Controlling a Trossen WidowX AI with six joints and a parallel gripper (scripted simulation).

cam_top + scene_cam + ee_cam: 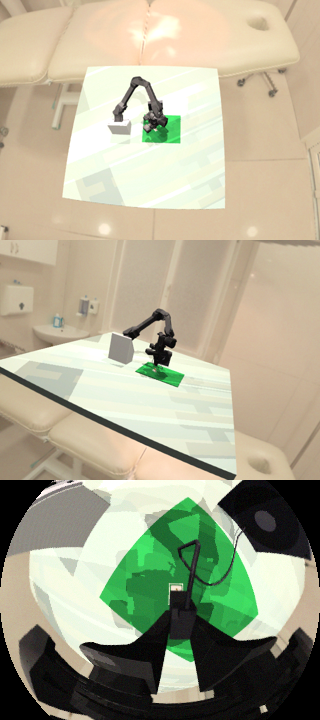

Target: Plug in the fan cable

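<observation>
The green board (174, 124) (175, 379) (145, 580) lies flat on the table. The small white header (155, 129) (154, 369) (175, 587) stands on it. My gripper (155, 364) (178, 614) is shut on the black plug (183, 620) above the board. In the wrist view the plug's far end overlaps the near part of the header, hiding some of its pins. In the exterior view the fingertips are a little above the header. The black cable (193, 572) rises from the plug, bends and loops to the dark fan (151, 105) (168, 361) (265, 521).
The grey base box (120, 129) (120, 348) (60, 520) stands beside the board, on its left in the top view. The fan is close to the board's far edge there. The cable loop hangs over the board. The arm arches above.
</observation>
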